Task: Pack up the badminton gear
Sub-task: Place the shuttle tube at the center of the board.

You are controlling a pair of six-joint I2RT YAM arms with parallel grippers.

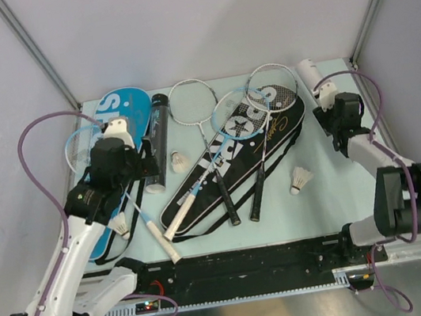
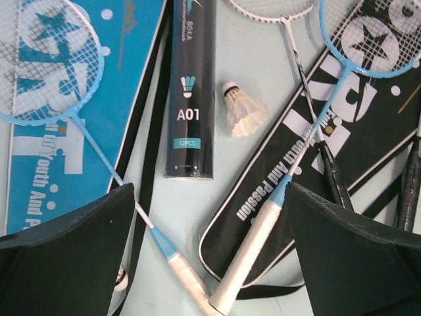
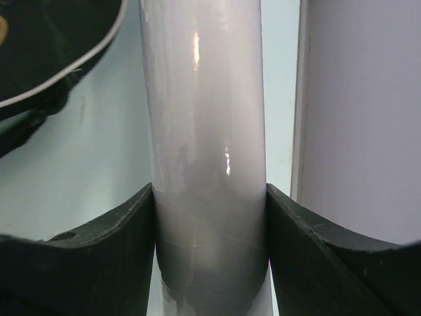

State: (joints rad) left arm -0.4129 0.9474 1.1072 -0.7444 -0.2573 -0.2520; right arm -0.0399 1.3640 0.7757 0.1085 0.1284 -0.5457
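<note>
**A:** Where is the white tube?

**B:** At the far right of the desk, close to the wall. The right jaws are closed on it, one finger pressed to each side (around the middle of it, by the look of it).

**A:** How will it handle?

**B:** Light, I'd judge. It's glossy, so it may slip, and probably thin-walled, so a gentle squeeze across the barrel should do.

**A:** And the left jaws?

**B:** Wide apart and holding nothing, above the black tube, a shuttlecock and a white racket handle.

**A:** Is the shuttlecock next?

**B:** Perhaps. Feathers crush easily, so pinch the cork.
</note>
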